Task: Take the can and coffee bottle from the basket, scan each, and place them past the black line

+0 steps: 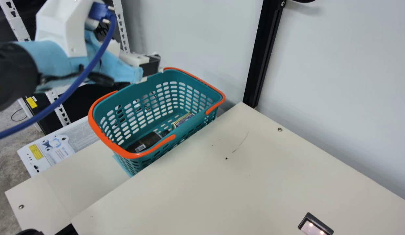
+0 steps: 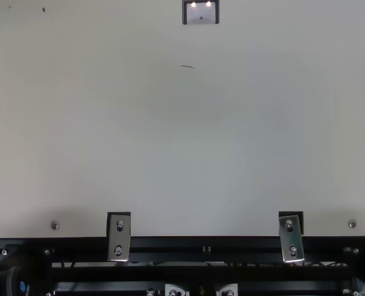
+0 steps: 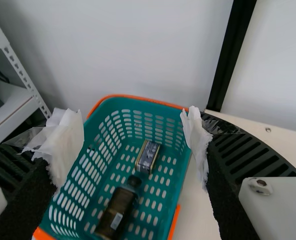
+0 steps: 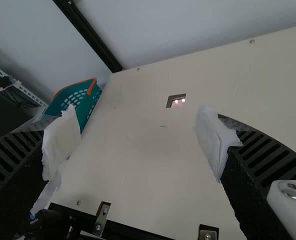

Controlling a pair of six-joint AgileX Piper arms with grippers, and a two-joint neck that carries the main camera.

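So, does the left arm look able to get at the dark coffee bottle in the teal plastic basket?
Probably yes: its open, black-ribbed left hand faces into the open-topped basket, and nothing covers the bottle.

Slotted white uprights (image 1: 121, 27) stand well apart from a black post (image 1: 263, 55) by the pale wall (image 1: 336, 81).

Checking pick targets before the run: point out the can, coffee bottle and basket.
Can (image 3: 148, 155): left wrist view, on its patterned face.
Coffee bottle (image 3: 120, 204): left wrist view, on the dark body, between cap and white label.
Basket (image 1: 134, 93): main view, on the inner wall, above the holes.
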